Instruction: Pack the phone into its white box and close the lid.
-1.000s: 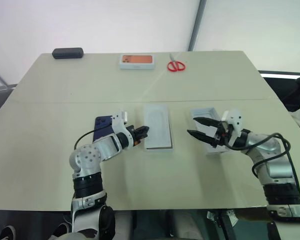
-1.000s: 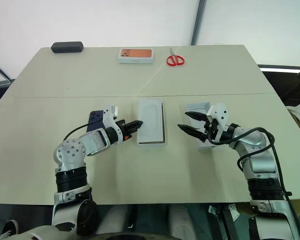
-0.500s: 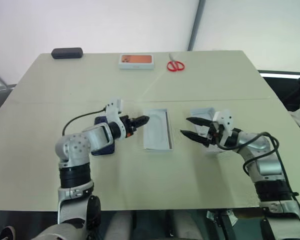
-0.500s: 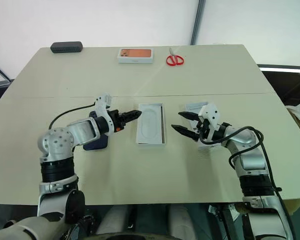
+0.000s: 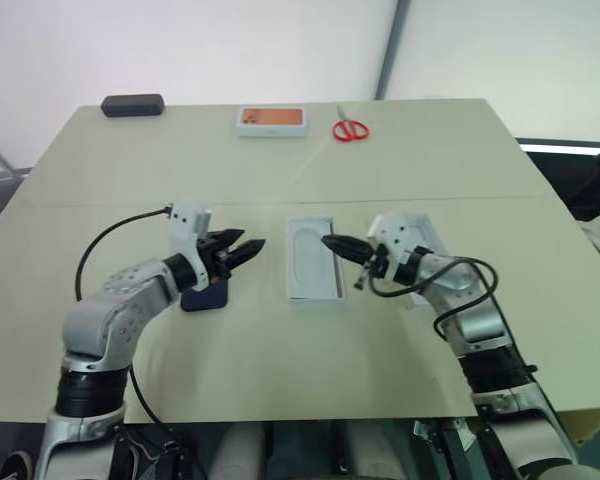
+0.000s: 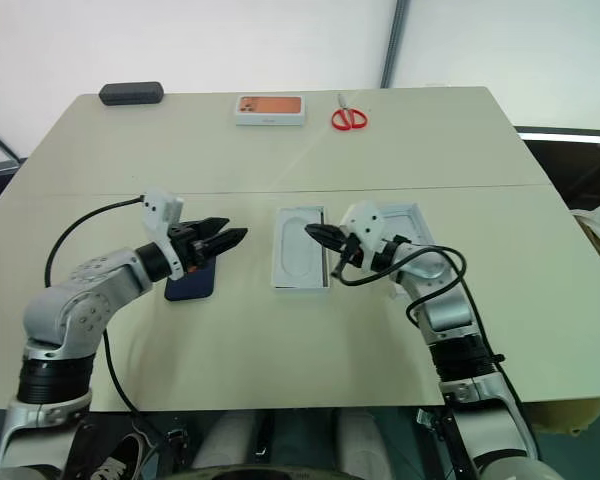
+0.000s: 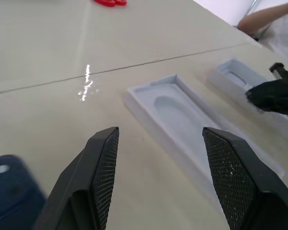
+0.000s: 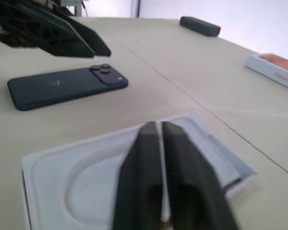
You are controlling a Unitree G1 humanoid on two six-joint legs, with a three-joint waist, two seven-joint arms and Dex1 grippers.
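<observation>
No text, brand, number or sign can be read anywhere. The phone (image 8: pixel 67 86), lying just under the left gripper, carries a faint mark on its back that cannot be made out, and the orange-topped box (image 5: pixel 272 120), far beyond both grippers, shows no legible print.

Left arm partly hides the phone (image 5: pixel 202 297).

One phone (image 6: pixel 190 282), two open white trays (image 6: pixel 300 247), one orange-topped box (image 6: pixel 271 107), one scissors (image 6: pixel 349 119), one black case (image 6: pixel 131 93).
</observation>
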